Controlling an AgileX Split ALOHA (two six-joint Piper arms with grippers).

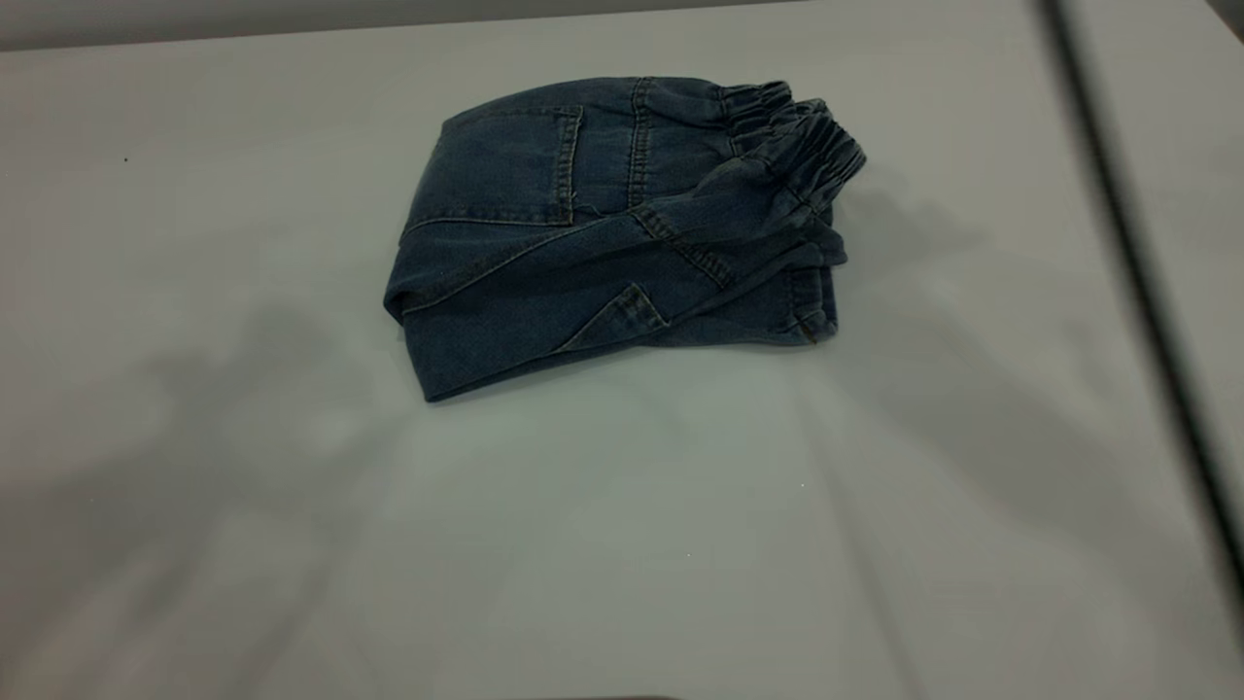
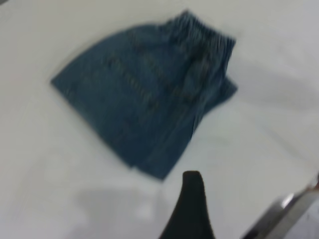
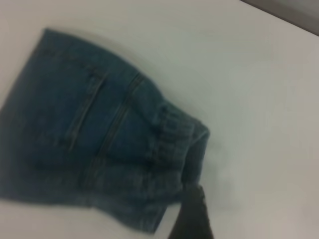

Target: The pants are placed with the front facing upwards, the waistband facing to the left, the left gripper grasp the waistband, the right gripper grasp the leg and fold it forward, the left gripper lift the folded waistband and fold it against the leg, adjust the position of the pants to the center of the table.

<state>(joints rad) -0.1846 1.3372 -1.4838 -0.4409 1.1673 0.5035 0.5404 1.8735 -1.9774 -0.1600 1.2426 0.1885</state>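
The blue denim pants point(image 1: 603, 233) lie folded into a compact bundle on the white table point(image 1: 622, 544), a back pocket facing up. Their ruffled waistband point(image 1: 807, 146) is at the bundle's right end in the exterior view. Neither arm appears in that view. In the left wrist view the pants point(image 2: 144, 99) lie well apart from my left gripper point(image 2: 249, 186), which is open over bare table with nothing in it. My right gripper point(image 3: 224, 201) is also open; only one dark finger point(image 3: 192, 216) shows, high above the table without holding anything.
A dark cable hangs down the right side of the exterior view, with the white table on both sides of it. The far table edge point(image 1: 389, 24) lies just behind the pants. Arm shadows fall across the near tabletop.
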